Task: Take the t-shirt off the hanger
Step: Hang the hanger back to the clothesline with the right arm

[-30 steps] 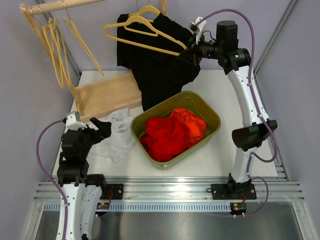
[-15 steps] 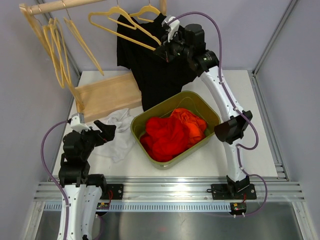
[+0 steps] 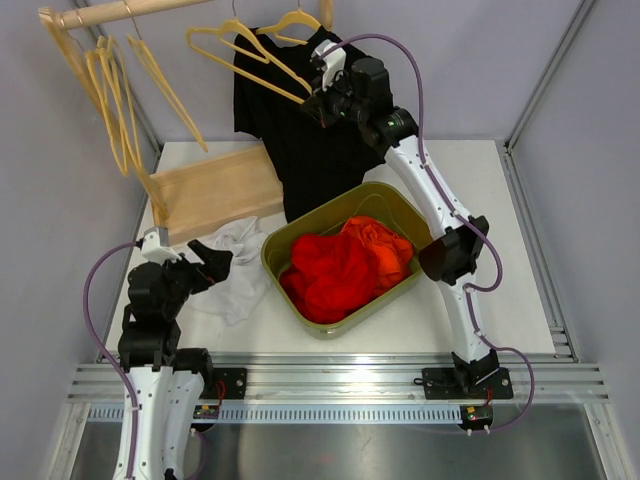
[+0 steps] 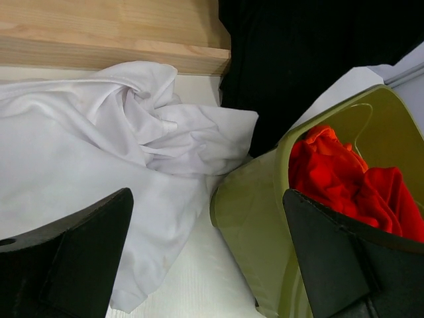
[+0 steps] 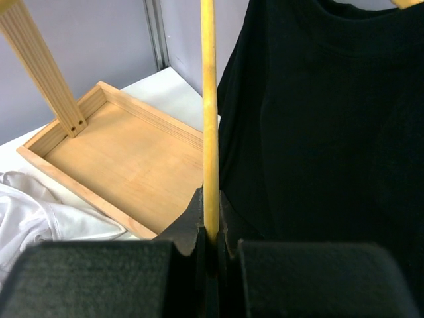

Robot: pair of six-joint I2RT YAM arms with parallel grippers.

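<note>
Overhead, at 10 o'clock of the table (image 3: 520, 250), a bunch of pale spare hangers (image 3: 110, 100) dangles from a wooden rod (image 3: 120, 12). Below them lies a shallow wooden tray (image 3: 215, 190) with a wooden upright fixed at its left corner.

At 8 o'clock the left gripper (image 3: 205, 262) hovers with its 2 fingers spread wide, grasping nothing. A crumpled white cloth (image 4: 132, 132) lies on the table under it, touching the tray's near edge.

Just right of the cloth, at the middle of the table, sits 1 olive-green bin (image 4: 248, 218). It holds a heap of red fabric (image 3: 345, 265) that fills most of it.

At 12 o'clock the black t-shirt (image 3: 310, 150) hangs down behind the bin, its hem reaching the bin's far rim. A yellow hanger hook (image 3: 295, 20) shows above its collar.

The right gripper (image 5: 211, 228) is raised in front of the shirt, clenched tight on the bar of 1 yellow hanger (image 3: 245, 55). That hanger sticks out toward 11 o'clock, its frame bare beside the shirt's left shoulder.
</note>
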